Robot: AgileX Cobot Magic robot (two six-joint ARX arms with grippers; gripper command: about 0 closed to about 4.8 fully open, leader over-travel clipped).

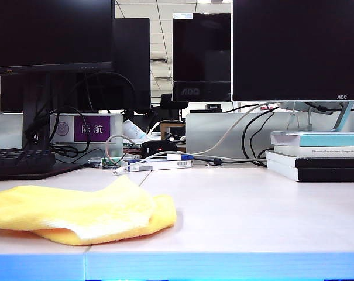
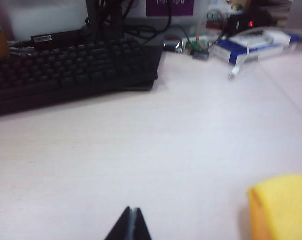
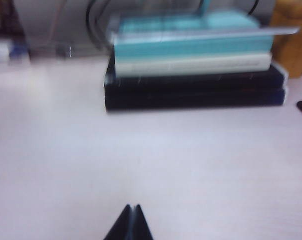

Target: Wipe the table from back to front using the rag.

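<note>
The yellow rag (image 1: 77,213) lies crumpled on the off-white table (image 1: 247,211) near its light blue front edge, on the left side of the exterior view. One corner of the rag (image 2: 283,207) shows in the left wrist view. My left gripper (image 2: 132,210) is shut and empty, over bare table some way from the rag. The right gripper (image 3: 132,207) is also shut and empty, over bare table in front of a stack of books (image 3: 195,65). Neither arm shows in the exterior view.
A black keyboard (image 2: 66,67) sits at the back left. Cables and a blue-white box (image 1: 159,164) lie at the back middle. Books (image 1: 317,155) are stacked at the back right. Monitors (image 1: 296,50) stand behind.
</note>
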